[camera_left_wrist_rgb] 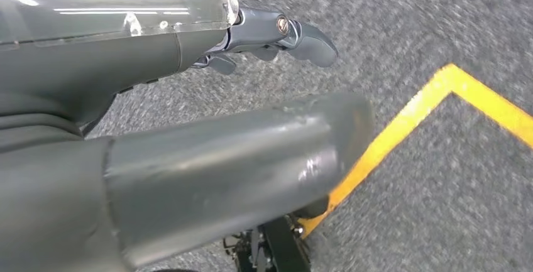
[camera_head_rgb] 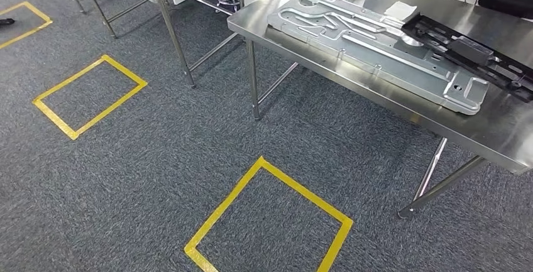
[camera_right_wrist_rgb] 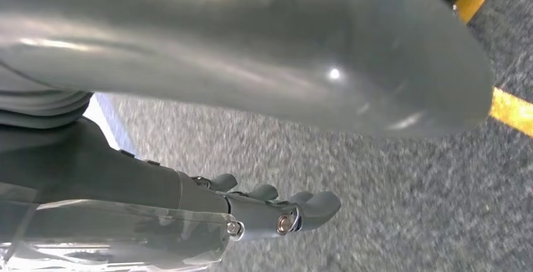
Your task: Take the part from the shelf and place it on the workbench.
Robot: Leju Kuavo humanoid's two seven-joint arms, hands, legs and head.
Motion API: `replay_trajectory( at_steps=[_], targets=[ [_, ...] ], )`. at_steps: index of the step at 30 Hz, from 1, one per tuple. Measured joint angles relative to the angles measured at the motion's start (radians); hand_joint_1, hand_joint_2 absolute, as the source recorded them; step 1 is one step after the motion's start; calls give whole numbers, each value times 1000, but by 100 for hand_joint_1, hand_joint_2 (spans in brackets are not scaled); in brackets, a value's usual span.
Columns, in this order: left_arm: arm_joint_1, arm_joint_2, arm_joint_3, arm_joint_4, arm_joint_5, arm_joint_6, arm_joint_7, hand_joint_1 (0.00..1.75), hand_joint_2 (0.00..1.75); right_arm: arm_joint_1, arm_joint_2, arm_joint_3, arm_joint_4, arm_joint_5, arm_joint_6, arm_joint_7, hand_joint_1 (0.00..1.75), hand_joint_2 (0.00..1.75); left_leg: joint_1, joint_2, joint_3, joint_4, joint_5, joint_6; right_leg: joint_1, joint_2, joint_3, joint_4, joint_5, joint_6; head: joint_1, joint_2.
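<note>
Hands hang over grey carpet: left hand [camera_left_wrist_rgb: 207, 90] and right hand [camera_right_wrist_rgb: 251, 127] both empty, fingers apart, each near yellow floor tape [camera_left_wrist_rgb: 408, 121] in wrist views. Head view alone shows, well beyond them, the silver part [camera_head_rgb: 377, 46] lying flat on the workbench [camera_head_rgb: 496, 127].

The steel workbench [camera_head_rgb: 352, 74] is running off the head view's top and right edges, and the black frame part [camera_head_rgb: 468, 49] lying on it is being cut by the right edge. The yellow floor square [camera_head_rgb: 267, 222] is running off the bottom edge. The carpet [camera_left_wrist_rgb: 415, 39] is blurring behind the left hand [camera_left_wrist_rgb: 207, 90].
</note>
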Motion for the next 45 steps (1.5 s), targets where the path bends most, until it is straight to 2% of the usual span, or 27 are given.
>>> replay_trajectory(
  at_steps=[2, 4, 5, 7, 9, 10, 12, 13, 15, 17, 18, 19, 20, 22, 23, 24, 26, 28, 30, 32, 34, 35, 36, 39, 41, 43, 45],
  targets=[
    [-2, 2, 0, 0, 1, 0, 0, 0, 0, 3, 0, 2, 1, 0, 0, 0, 0, 0, 4, 33, -60, 130, -69, -12, 3, -27, -2, 0, 0, -5, -5, 0],
    [-1, 4, 0, 0, 1, 0, 0, 0, 0, 3, 0, 2, 1, 0, 0, 0, 0, 0, 10, 42, -92, 210, -91, -21, 4, -52, -4, 2, -1, -4, -5, 0],
    [1, 4, 0, 0, 1, 0, 1, 0, 0, 3, 0, 2, 1, 0, 0, 0, 0, 0, 13, 46, -82, 198, -75, -25, 4, -63, -4, 4, -3, -3, -5, 0],
    [1, 6, 0, 0, 1, 0, 1, 0, 0, 1, 0, 3, 3, 0, 0, 0, 0, 0, 16, 70, -14, 75, -12, -26, 3, -85, -2, 10, -9, 4, -6, 0],
    [-3, 8, 0, 0, 1, 0, 1, 0, 0, 0, 1, 4, 4, 0, 1, 0, 0, 0, 10, 105, 44, -38, 22, -17, 7, -104, -1, 18, -17, 15, -7, 0],
    [-3, 8, 0, 0, 1, 0, 1, 0, 0, -1, 1, 4, 4, 0, 1, 0, 0, 0, 7, 115, 54, -62, 24, -9, 9, -113, 0, 20, -19, 21, -6, 0],
    [0, 8, 0, 0, 1, 0, 2, 0, 0, -4, 1, 5, 4, 3, 1, 0, 0, 0, 4, 100, 49, -65, 25, 5, 11, -127, 2, 19, -20, 30, -3, 0],
    [2, 8, 1, 0, 1, 0, 4, 0, 0, -6, 1, 6, 4, 5, 3, 2, 0, 0, 5, 92, 48, -68, 28, 12, 9, -124, 3, 22, -24, 36, -2, 0],
    [2, 8, 2, 0, 1, 0, 9, 0, 0, -7, 1, 9, 5, 12, 10, 7, 0, 0, 8, 74, 47, -75, 36, 27, 4, -82, -17, 69, -61, 45, 2, 0],
    [-2, 8, 2, 0, 1, -1, 14, 0, 0, -4, 1, 11, 7, 16, 20, 13, 0, 0, 8, 56, 43, -76, 41, 37, 3, -34, -76, 191, -127, 48, 7, 0],
    [-3, 9, 2, 0, 1, -2, 16, 0, 0, -4, 1, 11, 9, 17, 23, 15, 0, 0, 6, 44, 41, -76, 42, 39, 3, -25, -109, 256, -152, 48, 8, 0],
    [-4, 9, 3, 0, 1, -3, 18, 0, 0, -3, 1, 11, 9, 18, 27, 17, 0, 0, 5, 32, 40, -75, 43, 40, 3, -22, -132, 297, -159, 48, 7, 0],
    [-3, 10, 3, 0, 1, -5, 19, 0, 0, -2, 1, 12, 10, 19, 30, 19, 0, 0, 5, 19, 39, -74, 43, 40, 3, -20, -138, 303, -146, 47, 8, 0],
    [-2, 11, 3, 0, -3, -11, 22, 0, 0, -1, 0, 13, 11, 23, 37, 21, 0, 0, 5, -7, 39, -69, 42, 39, 2, -5, -98, 206, -72, 42, 8, 0],
    [-2, 11, 3, 0, -7, -14, 23, 0, 0, 0, -1, 13, 11, 26, 40, 23, 0, 0, 4, -20, 38, -65, 41, 36, 1, 21, -69, 140, -40, 38, 8, 0],
    [-3, 11, 3, 0, -11, -17, 23, 0, 0, 0, -3, 15, 11, 29, 42, 24, 0, 0, 4, -32, 35, -61, 41, 32, 0, 43, -46, 85, -19, 34, 8, 0],
    [-4, 12, 3, 0, -17, -22, 23, 0, 0, 0, -5, 18, 11, 33, 44, 22, 0, 0, 5, -53, 25, -58, 44, 18, 2, 67, -32, 44, -13, 27, 8, 0],
    [-1, 13, 2, 0, -18, -25, 21, 0, 0, -2, -5, 21, 11, 35, 44, 17, 0, 0, 8, -67, 18, -60, 48, 4, 3, 44, -30, 36, -7, 17, 8, 0],
    [1, 13, 2, 0, -18, -31, 18, 0, 0, -2, -5, 25, 11, 37, 43, 13, 0, 0, 7, -31, 2, -27, 26, -7, 0, 18, -24, 25, -1, 4, 4, 0],
    [-3, 15, 2, 0, -16, -37, 18, 0, 0, 0, -6, 27, 11, 41, 41, 9, 0, 0, 6, 23, -45, 79, -37, -15, 1, -11, -22, 20, 0, -4, -2, 0],
    [-5, 17, 2, 0, -14, -42, 17, 0, 0, 0, -6, 28, 11, 45, 37, 6, 0, 0, 8, 39, -94, 191, -85, -22, 5, -40, -23, 21, -2, -8, -4, 0],
    [-4, 17, 2, 0, -13, -44, 17, 0, 0, -1, -6, 29, 11, 47, 35, 4, 0, 0, 9, 43, -98, 207, -85, -24, 5, -54, -22, 21, -3, -8, -3, 0],
    [-2, 17, 2, 0, -13, -46, 17, 0, 0, -2, -6, 29, 11, 48, 34, 2, 0, 0, 9, 47, -83, 185, -67, -24, 6, -66, -22, 21, -5, -7, -4, 0],
    [-4, 18, 2, 0, -14, -51, 17, 0, 0, -5, -6, 29, 11, 48, 33, -5, 0, 0, 4, 96, 26, -8, 10, -13, 9, -101, -14, 23, -11, 2, -4, 0],
    [-7, 19, 2, 0, -16, -52, 17, 0, 0, -7, -6, 29, 11, 48, 32, -11, 0, 0, -3, 115, 55, -68, 24, 0, 13, -119, -11, 25, -15, 12, 0, 0],
    [-3, 19, 2, 0, -22, -53, 17, 0, 0, -12, -7, 29, 10, 48, 33, -13, 0, 0, -3, 96, 53, -74, 28, 11, 13, -130, -7, 24, -18, 23, 2, 0],
    [-1, 17, 0, 0, -30, -52, 17, 0, 0, -14, -11, 29, 10, 47, 35, -13, 0, 0, 1, 77, 56, -83, 36, 24, 9, -95, -15, 51, -42, 34, 5, 0]
  ],
)
